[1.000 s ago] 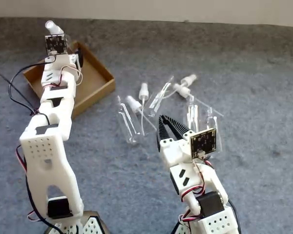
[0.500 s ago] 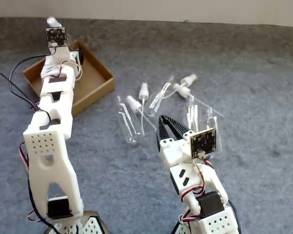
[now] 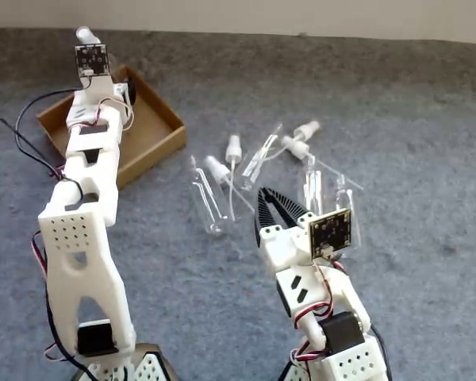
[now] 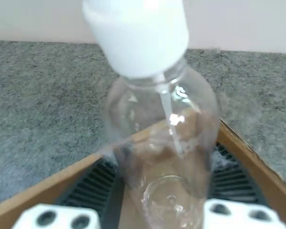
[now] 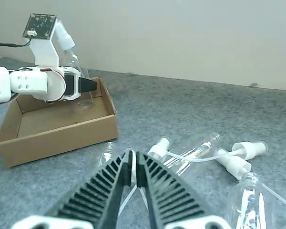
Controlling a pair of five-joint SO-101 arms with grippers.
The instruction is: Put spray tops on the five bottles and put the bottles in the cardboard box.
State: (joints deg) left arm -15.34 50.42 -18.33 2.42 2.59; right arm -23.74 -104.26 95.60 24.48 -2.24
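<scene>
High view: my left pincer (image 4: pixel 162 191) clamps capped bottle (image 4: pixel 157 124) over cardboard box (image 3: pixel 157 151) at ten o'clock; I'd lower it inside before letting go.

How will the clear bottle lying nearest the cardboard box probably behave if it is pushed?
The bottle is round and on its side, so it likely rolls. It looks empty and thin-walled, so probably light and easily squashed.

1. The carpet (image 3: pixel 397 103) is speckled grey.
2. The cardboard box (image 3: pixel 155 156) is plain brown.
3. The bottle (image 4: pixel 162 143) is clear, its spray top (image 4: pixel 138 33) white.
4. The 2 arms (image 3: pixel 83 238) are white, with black and red wires (image 3: pixel 19 141).
5. The right gripper (image 5: pixel 134 157) has black ribbed fingers (image 5: pixel 105 183).
6. The wall (image 5: pixel 181 38) is off-white.
</scene>
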